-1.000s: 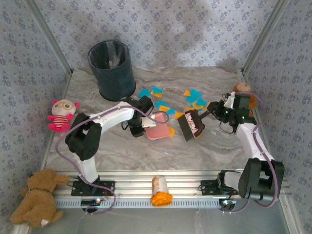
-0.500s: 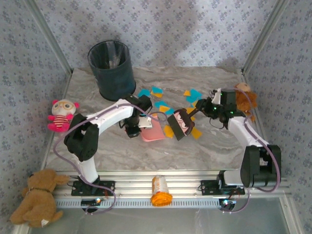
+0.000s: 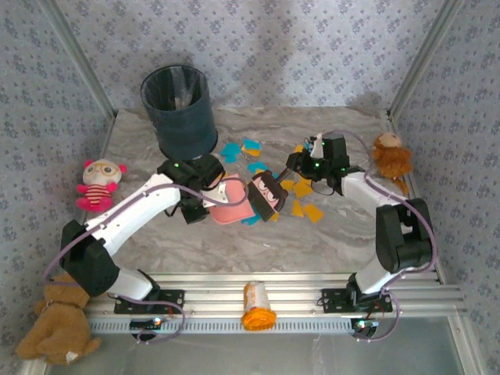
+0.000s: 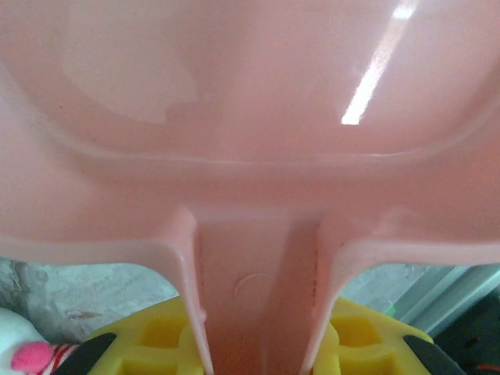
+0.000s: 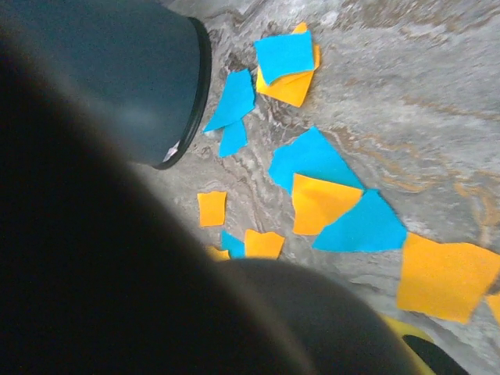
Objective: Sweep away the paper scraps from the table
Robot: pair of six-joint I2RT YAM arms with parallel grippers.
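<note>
Your left gripper [image 4: 258, 348] grips the dustpan [image 3: 231, 209], right gripper [image 3: 299, 166] clamps the brush [image 3: 266, 195] (tilted): sweep hard and paper scraps [image 5: 328, 199] skid past.

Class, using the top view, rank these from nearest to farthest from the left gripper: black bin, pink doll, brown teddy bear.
1. Black bin, just behind the left gripper.
2. Pink doll, at the left edge.
3. Brown teddy bear, near-left corner.

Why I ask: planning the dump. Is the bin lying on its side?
No, the bin stands upright on the table, open mouth up.
</note>
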